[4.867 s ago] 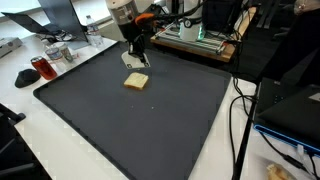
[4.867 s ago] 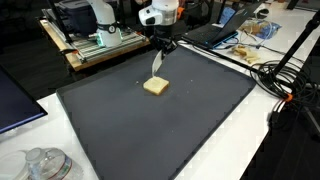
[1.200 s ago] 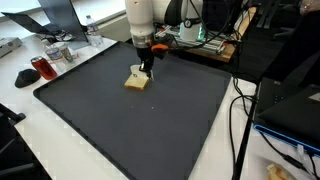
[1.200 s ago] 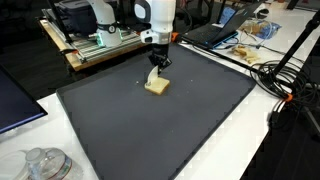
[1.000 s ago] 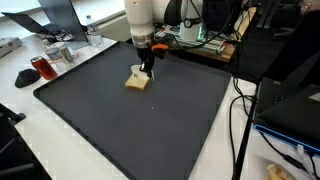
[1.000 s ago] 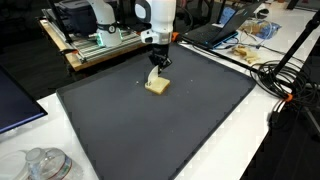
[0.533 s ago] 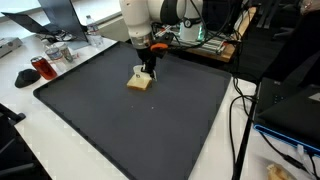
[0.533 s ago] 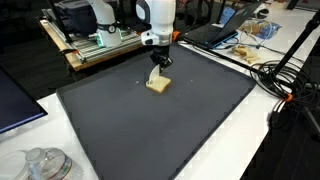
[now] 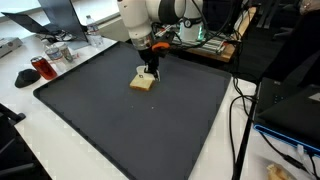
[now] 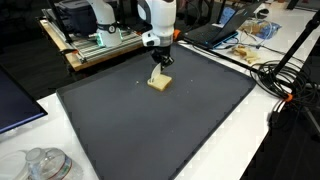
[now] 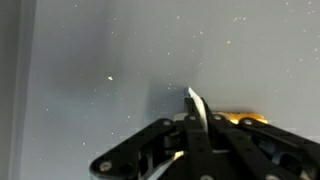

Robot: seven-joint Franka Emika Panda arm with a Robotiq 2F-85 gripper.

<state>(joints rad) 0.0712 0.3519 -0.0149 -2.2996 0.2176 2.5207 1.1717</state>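
Exterior view: gripper (image 9: 148,67) closed on pale thin tool (image 9: 141,72), pointing down. Tool tip touches tan block (image 9: 143,83). Block lies flat on dark mat (image 9: 120,130), in far part of it.

Exterior view: gripper (image 10: 160,62) above tan block (image 10: 159,83). Pale thin tool (image 10: 156,74) slanted, lower end on block.

Wrist view: fingers (image 11: 140,145) pressed together around pale thin tool (image 11: 197,108). Yellow edge of tan block (image 11: 245,118) just beside. Dark mat (image 11: 100,50) behind.

A tan, square bread slice (image 9: 143,84) lies flat on the far half of the dark mat (image 9: 150,130). A thin, pale blade (image 11: 196,105) stands steeply above it, tip down at its far edge.
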